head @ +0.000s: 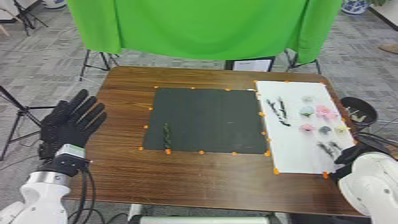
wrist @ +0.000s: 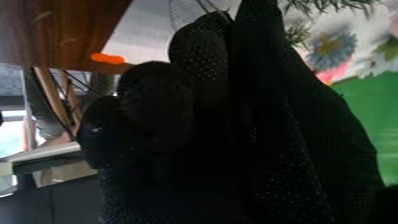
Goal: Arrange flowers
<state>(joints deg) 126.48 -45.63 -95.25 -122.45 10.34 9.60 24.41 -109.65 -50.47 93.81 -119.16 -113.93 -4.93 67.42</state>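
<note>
Sprigs (head: 325, 149) lie just left of your nearer right hand (head: 349, 154), pointing away from you; its fingers are nearly closed.

In the head view and the right wrist view, we can read no text, label, brand, number or sign on any surface.

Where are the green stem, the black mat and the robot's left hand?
Green stem (head: 167, 136): head view, its middle.
Black mat (head: 218, 119): head view, bare centre.
Left hand (head: 66, 129): head view, glove's middle.
</note>
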